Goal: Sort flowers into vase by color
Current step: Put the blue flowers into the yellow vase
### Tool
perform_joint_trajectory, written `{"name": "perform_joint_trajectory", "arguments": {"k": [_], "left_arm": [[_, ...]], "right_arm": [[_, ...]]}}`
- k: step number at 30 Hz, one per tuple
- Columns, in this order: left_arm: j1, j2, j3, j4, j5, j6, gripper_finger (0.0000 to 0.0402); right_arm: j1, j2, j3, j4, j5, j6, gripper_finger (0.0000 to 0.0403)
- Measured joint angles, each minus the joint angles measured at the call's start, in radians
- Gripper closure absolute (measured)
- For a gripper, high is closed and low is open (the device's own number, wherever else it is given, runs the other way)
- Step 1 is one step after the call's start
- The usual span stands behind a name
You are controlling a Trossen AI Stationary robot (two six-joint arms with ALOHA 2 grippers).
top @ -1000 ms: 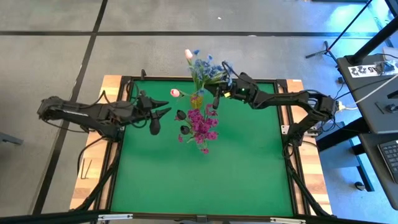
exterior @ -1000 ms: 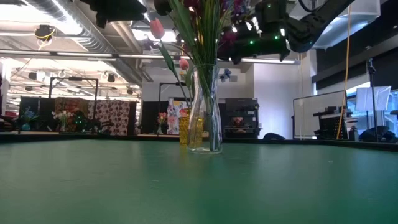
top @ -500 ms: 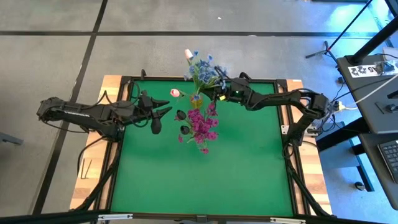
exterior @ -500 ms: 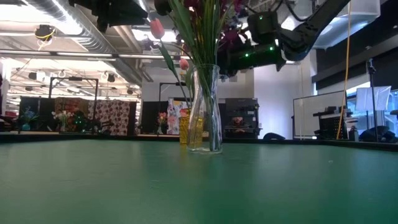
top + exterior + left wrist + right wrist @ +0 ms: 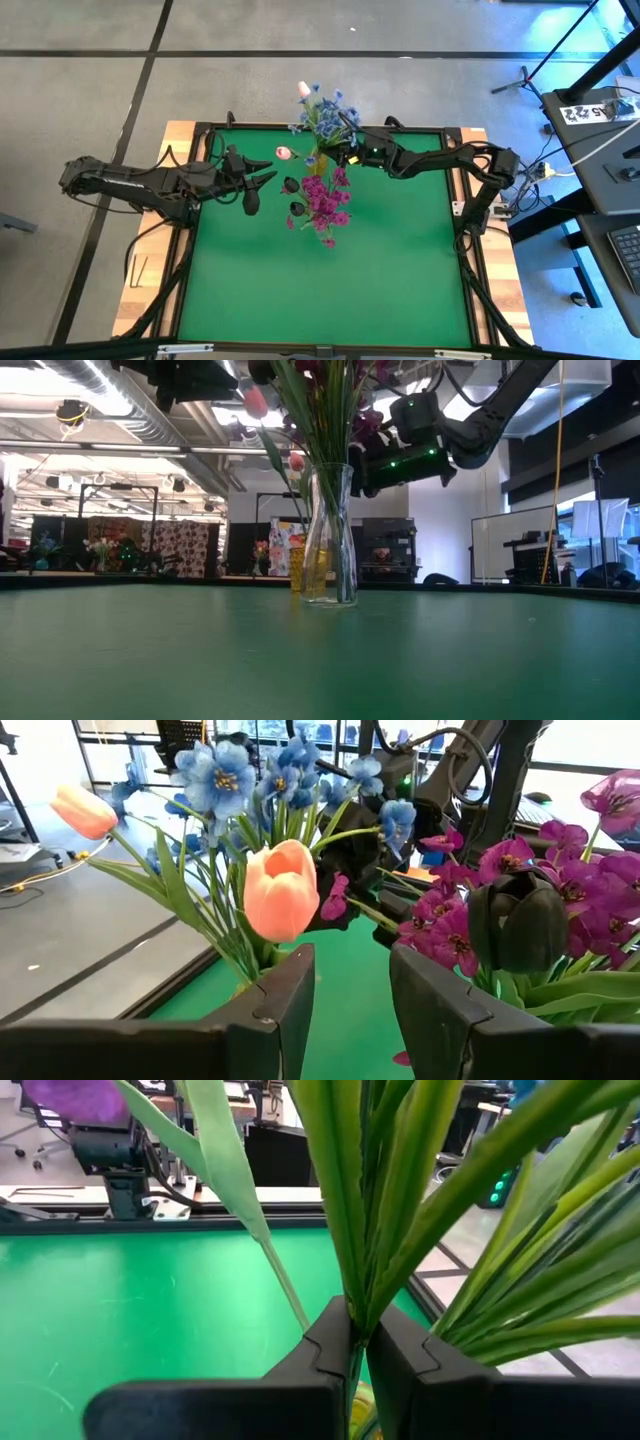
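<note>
Two arms at work near the far edge of the green table (image 5: pixel 330 290); right gripper (image 5: pixel 360 1342) has its fingers pressed together on green flower stems (image 5: pixel 350 1200), w/ the blue-blossom spray (image 5: pixel 325 110) above it, close by the vase mouth; left gripper (image 5: pixel 350 990) hangs w/ fingers apart and nothing between them, near the table's left edge toward the far side, pointed at the bouquet.

Flowers sit in or over a clear glass vase (image 5: pixel 330 535) at mid far edge; magenta cluster (image 5: pixel 325 200) leans toward table centre; pale pink tulip bud (image 5: pixel 280 890) and dark bud (image 5: pixel 515 925) lean toward the left gripper.

Handling, as I judge it: stems light, thin, springy, prob. wire-cored plastic; heads soft and snag-prone; best hold is low on bare stem under the leaves, as the right gripper has it, not on blossoms; a pinch on several stems at once could drag neighbours along. Vase looks tall, narrow, easily tipped; pull straight up along its axis, not sideways.

In the way: long leaves (image 5: pixel 225 1170) and crossing stems crowd the grip; tulip and dark bud stand right in front of the left gripper; a yellow item (image 5: pixel 297 565) shows just behind the vase in the low view, can't tell what; room beyond has shelves, stands; no person close.
</note>
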Motion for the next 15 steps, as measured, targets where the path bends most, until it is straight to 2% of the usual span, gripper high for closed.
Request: {"name": "perform_joint_trajectory", "arguments": {"k": [4,6,15], "left_arm": [[0.0,0.0,0.0,0.0,0.0,0.0,0.0273],[0.0,0.0,0.0,0.0,0.0,0.0,0.0273],[0.0,0.0,0.0,-0.001,0.0,-0.001,0.0273]], "right_arm": [[0.0,0.0,0.0,-0.003,-0.007,0.004,0.0378],[0.0,-0.001,0.0,-0.004,-0.016,0.008,0.0363],[0.003,-0.015,0.0,-0.051,-0.017,0.013,0.0215]]}}
